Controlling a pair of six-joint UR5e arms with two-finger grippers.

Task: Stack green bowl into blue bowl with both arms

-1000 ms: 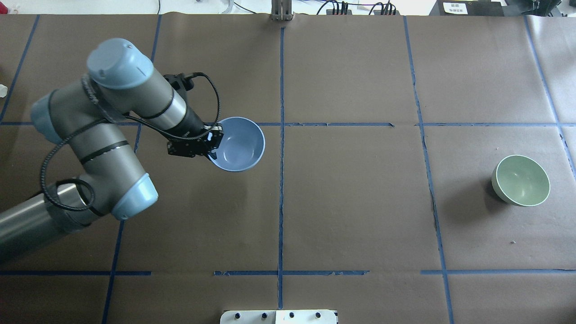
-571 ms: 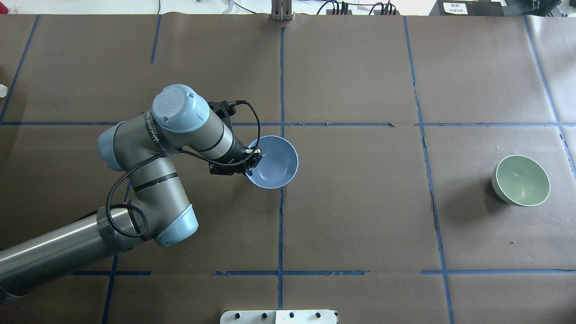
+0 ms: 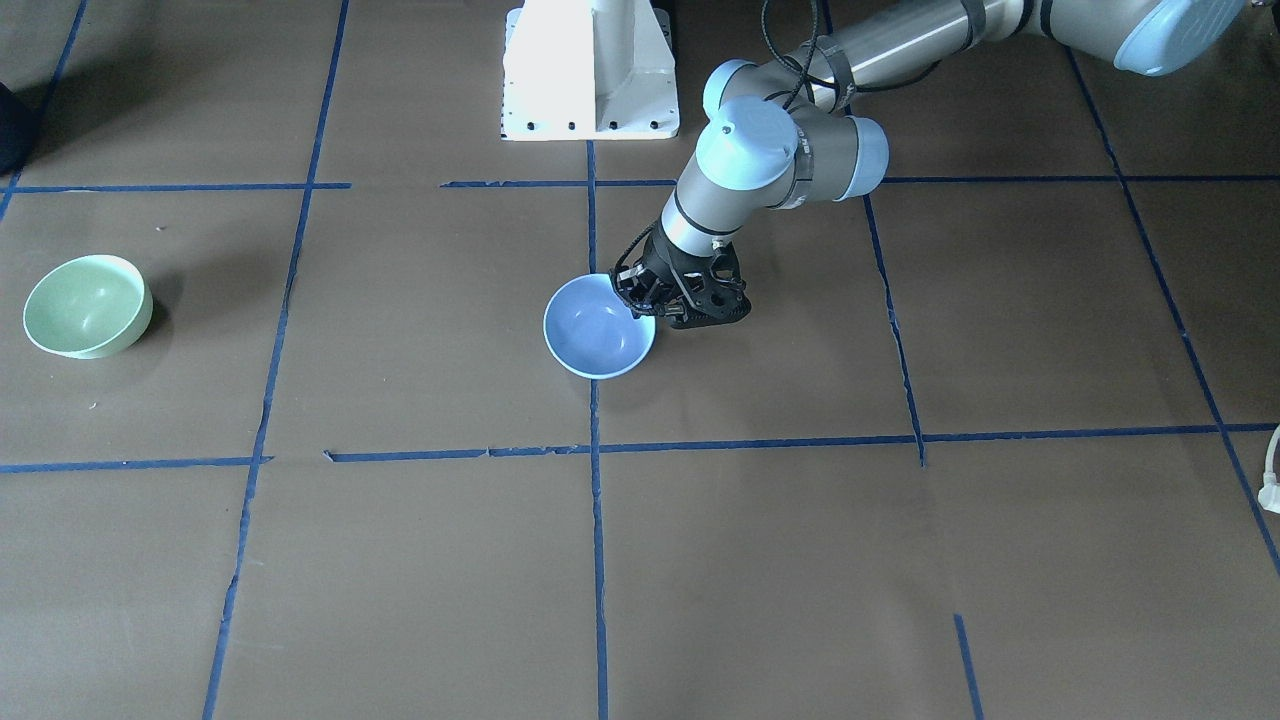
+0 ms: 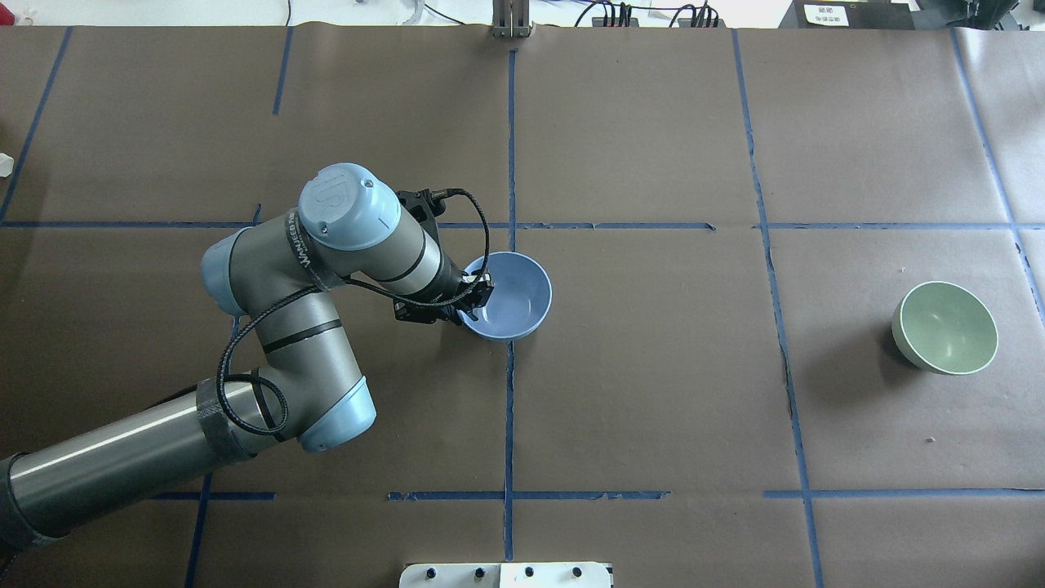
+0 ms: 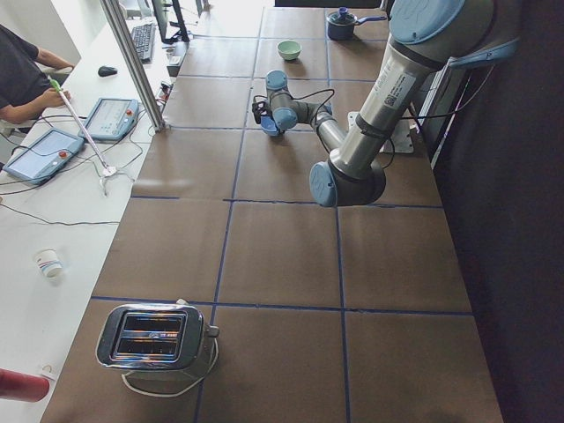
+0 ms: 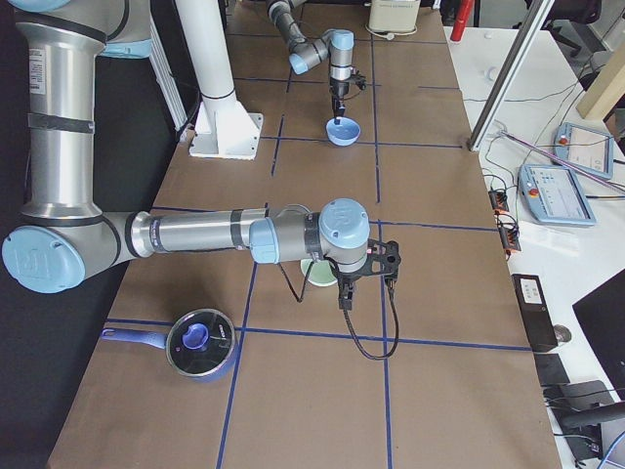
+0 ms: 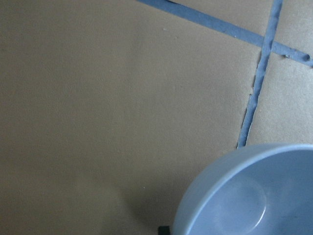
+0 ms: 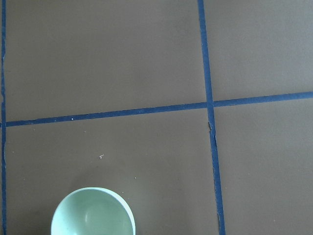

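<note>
At table [image 4: 653,367] centre, left jaws pinch the rim of the glossy round blue bowl [image 4: 514,290]; right jaws: empty, but how far open, cannot tell.

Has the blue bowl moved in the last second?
Yes. The blue bowl, in the left gripper, went right in the overhead view, from beside the centre tape line to over it.

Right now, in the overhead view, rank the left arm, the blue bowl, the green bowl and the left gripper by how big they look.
1. left arm, by far the largest.
2. green bowl and blue bowl: nearly alike, so unranked.
3. left gripper, smallest, partly under the wrist.
</note>
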